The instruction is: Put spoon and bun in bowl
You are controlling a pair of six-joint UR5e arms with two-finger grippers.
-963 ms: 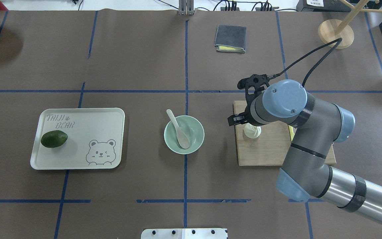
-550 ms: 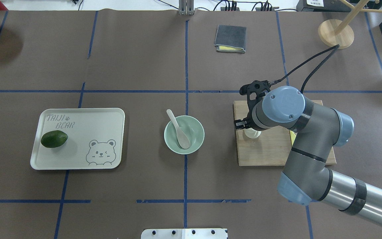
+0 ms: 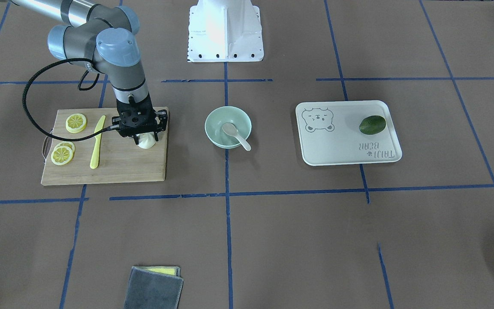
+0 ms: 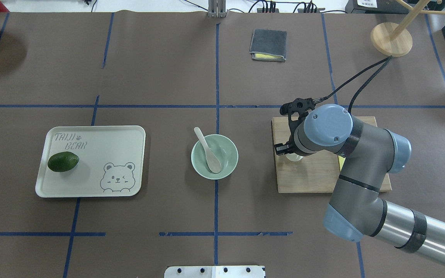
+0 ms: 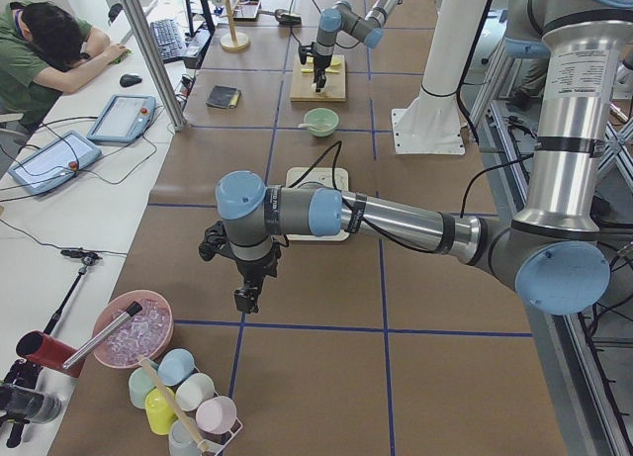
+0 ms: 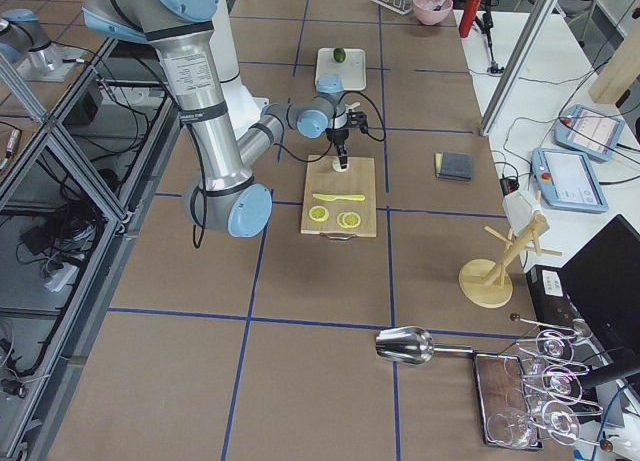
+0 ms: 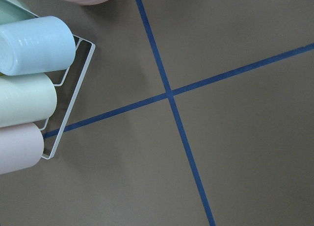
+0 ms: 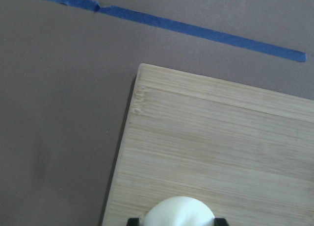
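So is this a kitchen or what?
Probably a robot lab, not a kitchen: a big robot arm works over a table gridded with blue tape, and a person is at a desk with tablets alongside.

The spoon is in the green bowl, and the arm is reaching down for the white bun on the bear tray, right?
Not quite: the bun sits on the wooden cutting board, not the bear tray, as the front-facing view shows. The spoon does lie in the bowl, and the right gripper is down over the bun.
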